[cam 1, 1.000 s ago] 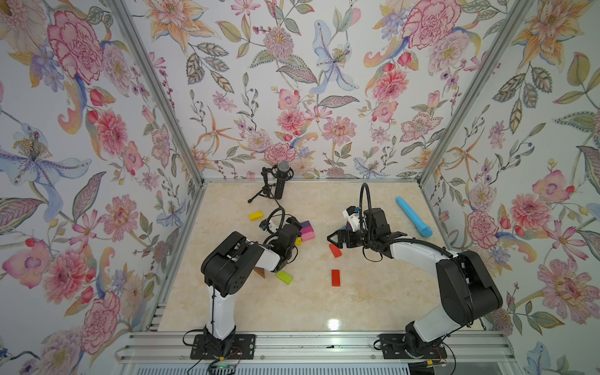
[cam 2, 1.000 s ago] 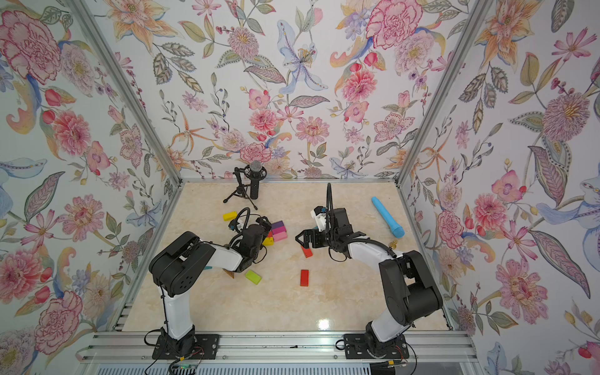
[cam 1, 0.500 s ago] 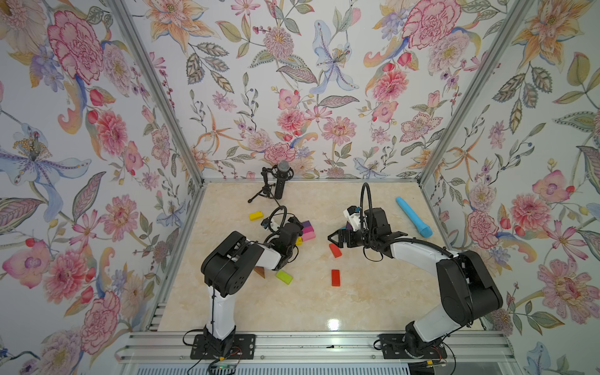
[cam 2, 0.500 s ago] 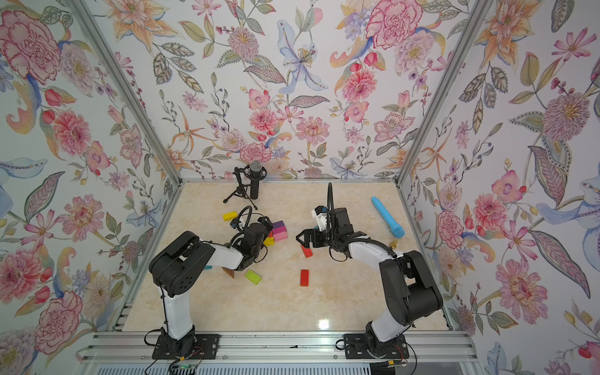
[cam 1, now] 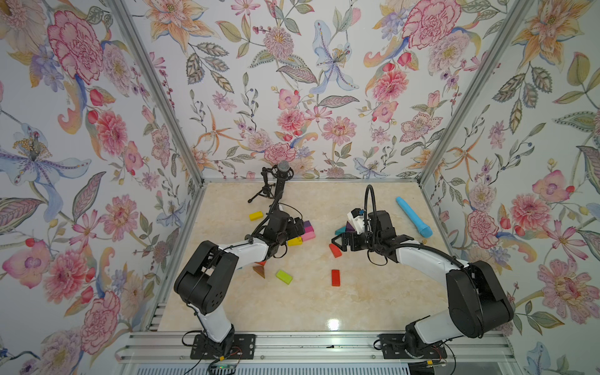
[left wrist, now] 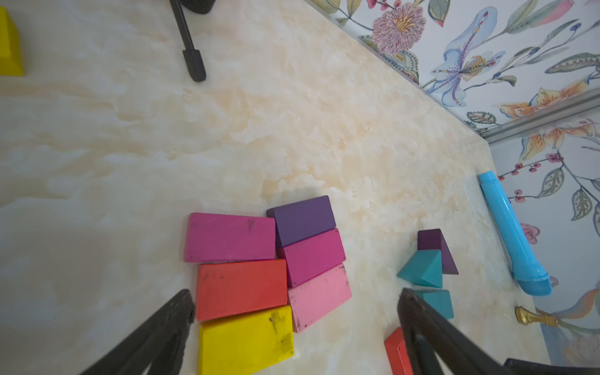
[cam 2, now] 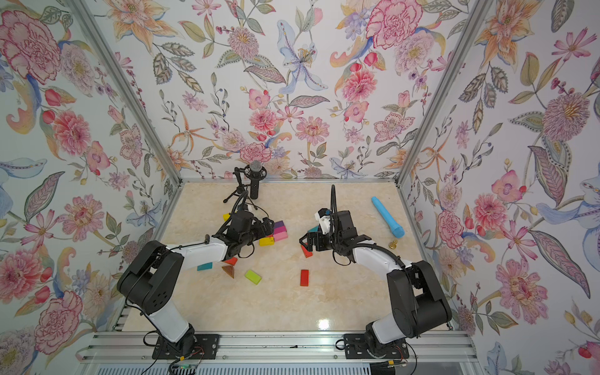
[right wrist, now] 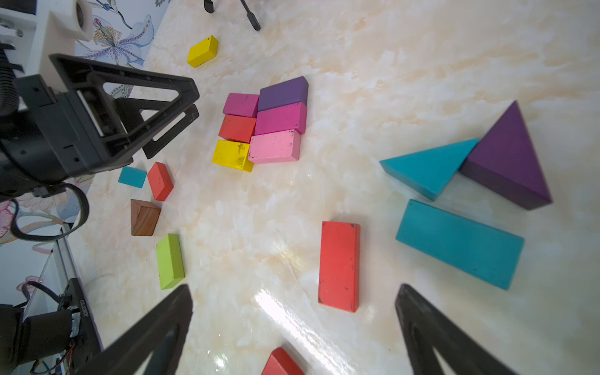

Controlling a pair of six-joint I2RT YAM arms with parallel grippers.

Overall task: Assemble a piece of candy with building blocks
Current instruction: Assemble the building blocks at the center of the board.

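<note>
Left pincer (left wrist: pixel 293 300): wide, empty; six-brick cluster (left wrist: pixel 242 289) just ahead.
Right pincer (right wrist: pixel 293 289): wide, empty; red brick (right wrist: pixel 339 266) just ahead, on table (right wrist: pixel 422 48).

place: lab test booth | evidence: floral-papered walls (cam 1: pixel 292 81), aluminium frame posts (cam 1: pixel 156 91), marble-look tabletop (cam 1: pixel 324 298), tripod microphone (cam 1: pixel 283 167)

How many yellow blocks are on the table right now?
2. The clustered yellow block sits against the pink block; the lone yellow block lies apart near the microphone. More may be hidden.
</note>
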